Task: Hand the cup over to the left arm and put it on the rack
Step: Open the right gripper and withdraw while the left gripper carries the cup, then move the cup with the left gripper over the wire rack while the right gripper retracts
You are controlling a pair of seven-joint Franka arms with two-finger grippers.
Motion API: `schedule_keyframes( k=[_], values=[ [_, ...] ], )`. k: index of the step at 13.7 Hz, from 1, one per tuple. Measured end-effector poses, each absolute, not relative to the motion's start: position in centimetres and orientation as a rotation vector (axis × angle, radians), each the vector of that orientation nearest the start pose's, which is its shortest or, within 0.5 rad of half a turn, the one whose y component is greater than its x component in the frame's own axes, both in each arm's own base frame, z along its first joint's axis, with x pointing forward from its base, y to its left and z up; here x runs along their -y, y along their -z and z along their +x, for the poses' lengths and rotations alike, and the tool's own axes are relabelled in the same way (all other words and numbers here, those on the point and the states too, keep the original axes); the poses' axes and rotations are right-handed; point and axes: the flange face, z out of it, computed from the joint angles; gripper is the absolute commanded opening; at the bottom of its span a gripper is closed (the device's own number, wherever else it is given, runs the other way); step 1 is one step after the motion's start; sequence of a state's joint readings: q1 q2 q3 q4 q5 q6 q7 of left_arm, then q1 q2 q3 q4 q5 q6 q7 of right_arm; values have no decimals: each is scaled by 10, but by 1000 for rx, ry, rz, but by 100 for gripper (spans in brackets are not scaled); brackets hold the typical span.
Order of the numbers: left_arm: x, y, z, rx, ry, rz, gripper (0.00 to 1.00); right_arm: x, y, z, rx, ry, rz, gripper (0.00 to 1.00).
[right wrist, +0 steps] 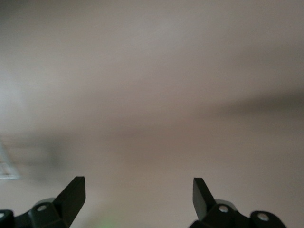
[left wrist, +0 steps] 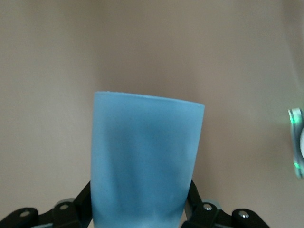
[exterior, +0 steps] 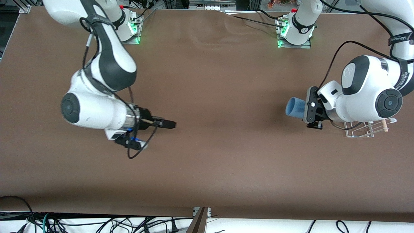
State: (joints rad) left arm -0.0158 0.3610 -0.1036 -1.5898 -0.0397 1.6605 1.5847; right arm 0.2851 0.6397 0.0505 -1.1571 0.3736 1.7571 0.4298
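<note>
The light-blue cup is held on its side by my left gripper, above the table beside the rack. In the left wrist view the cup fills the space between the two black fingers, which press on its sides. The white wire rack with its wooden dowel stands on the table under my left arm's wrist, partly hidden by it. My right gripper is open and empty over the bare table toward the right arm's end; its fingers stand wide apart in the right wrist view.
The brown table cover spreads between the two arms. Both arm bases stand along the table's edge farthest from the front camera. Cables lie below the table's near edge.
</note>
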Motion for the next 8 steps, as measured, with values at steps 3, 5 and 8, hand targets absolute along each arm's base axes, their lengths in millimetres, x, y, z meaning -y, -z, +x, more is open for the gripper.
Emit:
schedule_keyframes(
  k=[3,5,8],
  values=[
    [41,-418,619,-2416,-508,-2165,2,-188,-431,694,-55,-177,-2954,100],
    [26,-423,618,-2268,-680,-2099,0,-152,-446,693,59,-126,-3048,100],
    [12,-421,617,-2011,-887,-1990,0,-104,-477,682,179,-68,-3157,100]
  ],
)
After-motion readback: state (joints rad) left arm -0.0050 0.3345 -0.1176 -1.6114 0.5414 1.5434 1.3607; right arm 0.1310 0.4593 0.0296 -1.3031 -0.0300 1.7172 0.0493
